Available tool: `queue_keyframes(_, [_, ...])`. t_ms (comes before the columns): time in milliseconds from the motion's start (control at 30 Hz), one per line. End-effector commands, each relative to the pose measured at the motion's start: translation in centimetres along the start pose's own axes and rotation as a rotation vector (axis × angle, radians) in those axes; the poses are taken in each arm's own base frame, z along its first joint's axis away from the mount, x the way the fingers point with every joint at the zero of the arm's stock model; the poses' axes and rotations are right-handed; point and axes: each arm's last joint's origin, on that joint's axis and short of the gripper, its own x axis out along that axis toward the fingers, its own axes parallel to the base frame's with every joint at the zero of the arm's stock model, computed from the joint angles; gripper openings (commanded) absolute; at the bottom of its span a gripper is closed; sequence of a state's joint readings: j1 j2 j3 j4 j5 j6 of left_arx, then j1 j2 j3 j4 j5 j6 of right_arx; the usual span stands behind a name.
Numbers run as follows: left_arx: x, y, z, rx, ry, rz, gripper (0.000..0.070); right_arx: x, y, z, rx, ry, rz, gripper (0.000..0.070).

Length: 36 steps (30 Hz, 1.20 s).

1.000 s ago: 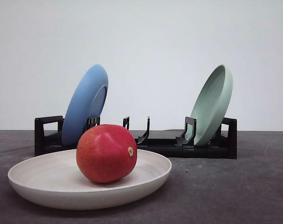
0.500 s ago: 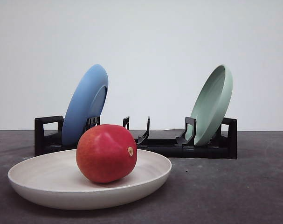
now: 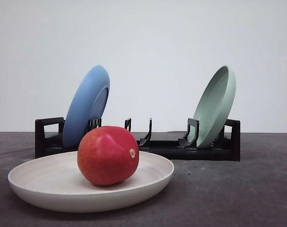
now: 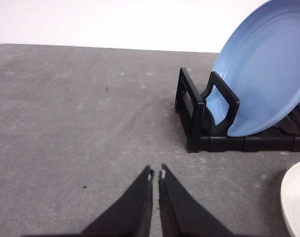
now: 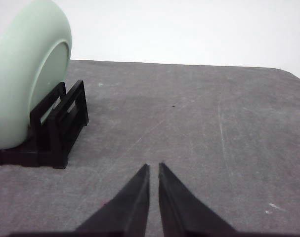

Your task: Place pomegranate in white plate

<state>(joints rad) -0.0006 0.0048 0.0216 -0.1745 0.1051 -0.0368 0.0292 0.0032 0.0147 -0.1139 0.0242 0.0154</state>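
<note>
Fingers of the left gripper [image 4: 155, 174] are drawn together, tips almost touching, nothing between them, poised over bare grey counter [image 4: 80, 128]; the right gripper [image 5: 153, 168] looks the same, its fingers nearly closed on nothing over open counter. Inward from the left one stands the black rack [image 4: 199, 123] holding the blue plate [image 4: 268, 69] on edge, and a sliver of the white plate [image 4: 297, 202] shows at the frame's border. Beside the right one, the pale green plate [image 5: 26, 74] leans in the rack's other end.

From the front, the pomegranate [image 3: 108, 155] sits inside the white plate [image 3: 48, 189], resting on its shallow floor, stem nub facing right. The placing looks done.

Judged by its looks, the fruit is firm, fairly heavy and smooth-skinned, so it may roll or slip. A hold across its widest middle, fingers opened wide and squeezing moderately, would suit it best.
</note>
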Motion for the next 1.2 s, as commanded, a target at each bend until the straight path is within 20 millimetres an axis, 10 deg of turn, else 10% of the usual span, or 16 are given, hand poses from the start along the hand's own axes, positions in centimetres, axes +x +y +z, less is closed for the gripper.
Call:
queue_keyframes(0, [0.09, 0.01, -0.15, 0.015, -0.007, 0.0, 0.0, 0.03, -0.01, 0.01, 0.011, -0.009, -0.003, 0.003])
queue_keyframes(1167, [0.09, 0.01, -0.15, 0.016, -0.007, 0.0, 0.0, 0.03, -0.01, 0.01, 0.011, -0.009, -0.003, 0.003])
